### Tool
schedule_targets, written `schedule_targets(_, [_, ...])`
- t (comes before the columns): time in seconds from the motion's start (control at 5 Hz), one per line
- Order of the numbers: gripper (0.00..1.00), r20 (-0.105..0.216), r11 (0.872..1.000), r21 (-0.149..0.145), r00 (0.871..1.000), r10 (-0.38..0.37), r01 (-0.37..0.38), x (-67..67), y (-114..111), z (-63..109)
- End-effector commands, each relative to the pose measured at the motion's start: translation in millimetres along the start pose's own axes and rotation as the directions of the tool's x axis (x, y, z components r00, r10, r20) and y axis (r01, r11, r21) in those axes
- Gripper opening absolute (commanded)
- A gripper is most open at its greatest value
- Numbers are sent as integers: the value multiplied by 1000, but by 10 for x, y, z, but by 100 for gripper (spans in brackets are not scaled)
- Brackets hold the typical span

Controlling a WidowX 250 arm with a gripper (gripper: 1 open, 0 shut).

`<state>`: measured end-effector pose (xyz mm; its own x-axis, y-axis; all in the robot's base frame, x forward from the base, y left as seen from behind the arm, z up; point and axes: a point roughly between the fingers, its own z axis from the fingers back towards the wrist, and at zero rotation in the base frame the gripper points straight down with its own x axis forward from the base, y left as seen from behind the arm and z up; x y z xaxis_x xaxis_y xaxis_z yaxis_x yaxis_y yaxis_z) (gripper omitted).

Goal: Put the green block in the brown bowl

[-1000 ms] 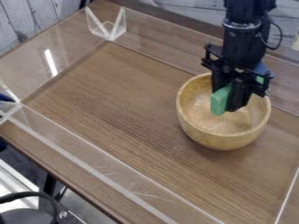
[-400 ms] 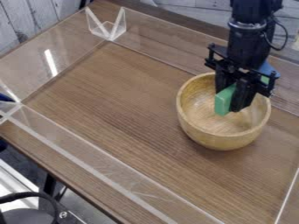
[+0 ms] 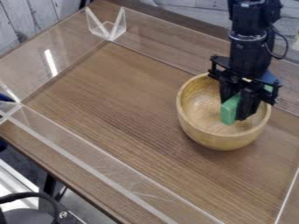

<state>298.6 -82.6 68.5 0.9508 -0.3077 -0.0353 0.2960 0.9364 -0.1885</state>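
The brown bowl (image 3: 211, 129) stands on the wooden table at the right, a round tan wooden bowl with thick walls. My gripper (image 3: 240, 105) hangs straight down over the bowl's right half, its black fingers shut on the green block (image 3: 232, 108). The block is held upright, its lower end down inside the bowl, between the fingers. Whether the block touches the bowl's floor cannot be told. The arm's black body rises out of the top of the view.
The wooden tabletop (image 3: 117, 114) is ringed by a low clear plastic wall (image 3: 70, 153). A clear plastic bracket (image 3: 105, 24) stands at the far left corner. A dark chair or cable shape sits below the near edge at the bottom left.
The gripper has shifted a little to the right and lower over the bowl, carrying the green block with it. The bowl has stayed where it was.
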Motion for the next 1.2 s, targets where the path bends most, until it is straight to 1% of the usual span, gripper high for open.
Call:
schedule_targets(0.0, [0,108,999,16,993,-47,45,44,9,392])
schedule_targets(0.2, [0,111,996,25,990,-84,81,30,61,498])
schedule_targets(0.4, [0,104,996,26,991,-90,88,50,89,480])
schedule_targets(0.6, [0,101,995,-11,991,-93,95,40,90,417])
schedule_targets(1.0, [0,93,991,-85,991,-97,105,17,93,284])
